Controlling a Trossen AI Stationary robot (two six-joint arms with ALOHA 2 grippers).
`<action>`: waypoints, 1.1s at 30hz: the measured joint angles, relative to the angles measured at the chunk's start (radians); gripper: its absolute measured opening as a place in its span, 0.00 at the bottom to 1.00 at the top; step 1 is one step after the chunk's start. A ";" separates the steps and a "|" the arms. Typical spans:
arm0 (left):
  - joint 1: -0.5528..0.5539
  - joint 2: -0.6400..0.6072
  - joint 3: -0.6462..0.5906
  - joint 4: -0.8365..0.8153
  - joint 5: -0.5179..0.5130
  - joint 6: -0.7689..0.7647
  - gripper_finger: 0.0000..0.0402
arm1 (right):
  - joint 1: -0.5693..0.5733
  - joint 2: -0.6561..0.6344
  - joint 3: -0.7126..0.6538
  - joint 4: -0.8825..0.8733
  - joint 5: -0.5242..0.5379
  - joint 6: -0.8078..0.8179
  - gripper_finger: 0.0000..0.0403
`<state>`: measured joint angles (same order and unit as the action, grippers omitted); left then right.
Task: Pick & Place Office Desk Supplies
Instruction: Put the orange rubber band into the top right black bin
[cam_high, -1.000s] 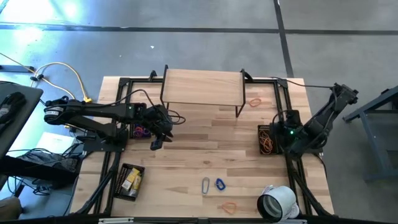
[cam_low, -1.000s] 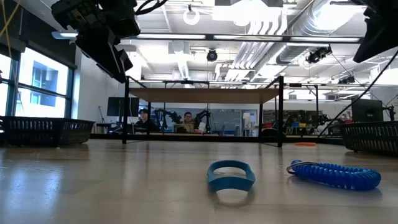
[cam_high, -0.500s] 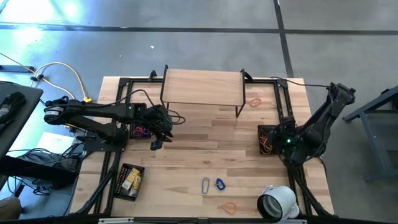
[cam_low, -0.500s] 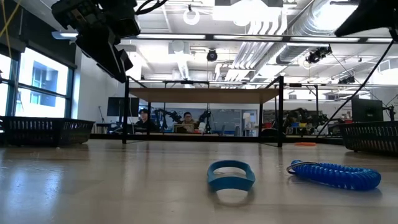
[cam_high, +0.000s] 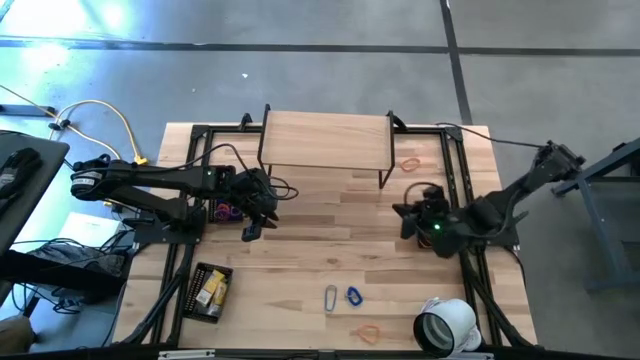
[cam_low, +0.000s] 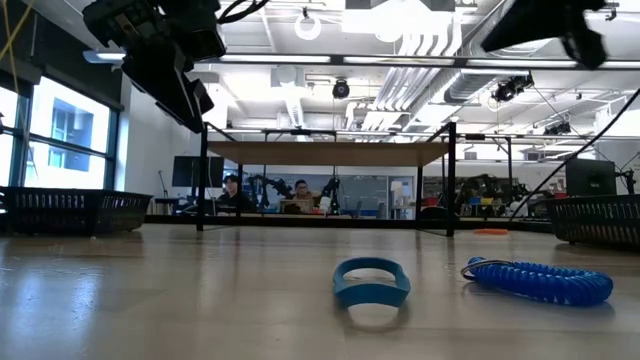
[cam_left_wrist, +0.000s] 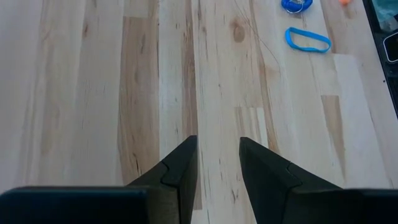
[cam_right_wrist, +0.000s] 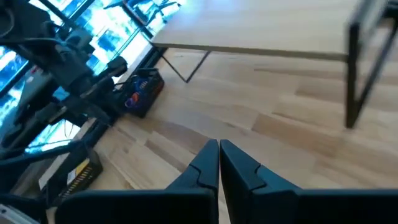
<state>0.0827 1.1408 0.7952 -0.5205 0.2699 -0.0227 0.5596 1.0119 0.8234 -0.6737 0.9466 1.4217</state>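
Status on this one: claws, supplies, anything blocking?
Left claw open, empty, above bare wood by its basket. Right claw shut, empty, beside its basket. Blue band, blue loop, orange band on the table. Nothing blocking.

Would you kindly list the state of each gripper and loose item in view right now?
left gripper: open, empty, above bare wood.
right gripper: shut, empty, raised.
blue band: lying flat on table.
blue coil: lying loose beside it.
white container: on its side.
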 joint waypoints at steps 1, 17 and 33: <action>0.000 0.000 0.000 0.000 0.000 0.000 0.29 | -0.024 0.006 0.000 0.035 -0.019 -0.049 0.01; 0.000 0.000 0.000 -0.029 0.000 0.009 0.29 | -0.432 0.042 0.152 -0.236 -0.312 -0.287 0.01; 0.060 0.000 0.000 0.003 -0.002 0.060 0.29 | -1.040 0.171 0.538 -0.710 -0.770 -0.527 0.01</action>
<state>0.1428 1.1404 0.7952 -0.5179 0.2676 0.0369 -0.4807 1.1833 1.3610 -1.3832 0.1762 0.8949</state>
